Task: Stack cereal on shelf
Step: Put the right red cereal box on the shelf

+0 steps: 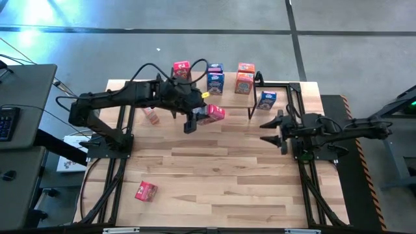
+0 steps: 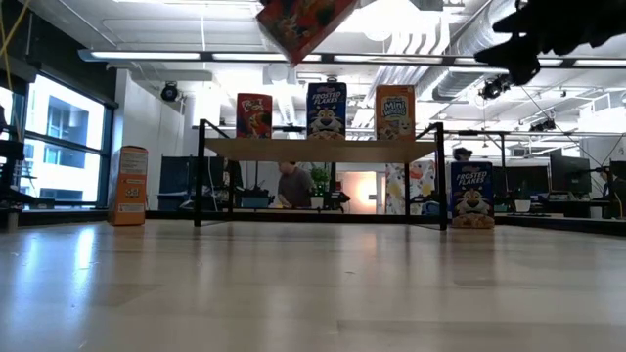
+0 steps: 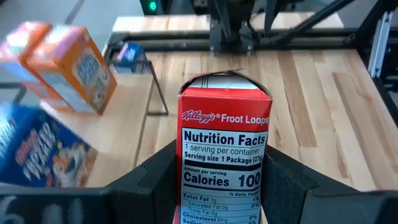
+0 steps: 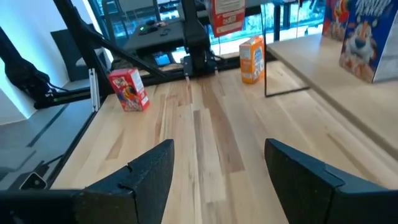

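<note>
My left gripper [image 1: 197, 117] is shut on a red Froot Loops box [image 3: 225, 149], held in the air in front of the shelf [image 2: 323, 149]. The box also shows in the high view [image 1: 213, 113] and at the top of the low view [image 2: 303, 22]. The shelf stands at the table's far side and carries several upright red [image 2: 253, 115], blue [image 2: 327, 110] and orange [image 2: 395, 111] boxes. My right gripper [image 4: 217, 174] is open and empty over the table's right side [image 1: 272, 123]. My left gripper pinches the red box between its two fingers, on its two wide faces [image 3: 184, 186] near the end closest to the wrist. The narrow nutrition side faces the wrist camera. The fingers [image 3: 155, 180] lie along the box. The box is lifted clear and tilted.
A blue box [image 2: 472, 205] stands on the table right of the shelf, and an orange box [image 2: 128, 186] stands to its left. A red box [image 1: 146, 190] lies near the table's near left corner. The table's middle [image 1: 221, 169] is bare wood.
</note>
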Action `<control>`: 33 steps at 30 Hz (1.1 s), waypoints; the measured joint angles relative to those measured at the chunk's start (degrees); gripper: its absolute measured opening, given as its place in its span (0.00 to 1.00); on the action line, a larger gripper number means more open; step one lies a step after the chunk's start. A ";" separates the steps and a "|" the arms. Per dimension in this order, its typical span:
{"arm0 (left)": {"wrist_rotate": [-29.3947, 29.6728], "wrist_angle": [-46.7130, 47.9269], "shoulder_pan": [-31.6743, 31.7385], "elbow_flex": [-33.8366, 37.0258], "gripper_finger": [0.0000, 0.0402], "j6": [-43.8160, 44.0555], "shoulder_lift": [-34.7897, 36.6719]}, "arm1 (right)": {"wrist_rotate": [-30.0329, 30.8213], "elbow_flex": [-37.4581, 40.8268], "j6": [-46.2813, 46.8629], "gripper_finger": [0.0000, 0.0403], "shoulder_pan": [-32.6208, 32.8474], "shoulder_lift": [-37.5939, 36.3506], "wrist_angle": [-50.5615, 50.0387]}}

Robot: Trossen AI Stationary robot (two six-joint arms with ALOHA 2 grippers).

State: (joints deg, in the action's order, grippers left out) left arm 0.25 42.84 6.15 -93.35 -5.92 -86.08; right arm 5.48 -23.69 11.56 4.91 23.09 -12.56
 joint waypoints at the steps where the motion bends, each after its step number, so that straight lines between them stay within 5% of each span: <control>1: -0.02 -0.77 0.00 1.44 0.42 0.10 0.55 | -0.02 0.40 0.19 0.60 0.00 -0.05 0.11; 18: 0.42 -37.90 3.94 38.60 0.42 3.80 21.84 | -1.86 10.96 0.14 0.60 0.00 -1.09 10.50; 33: 4.12 -63.56 4.09 56.01 0.42 3.82 25.61 | -5.39 22.08 0.14 0.60 0.00 -1.88 24.20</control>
State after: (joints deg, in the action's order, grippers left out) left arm 4.37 -20.71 10.24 -37.34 -2.11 -60.47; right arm 0.08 -1.61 11.70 4.91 21.21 11.64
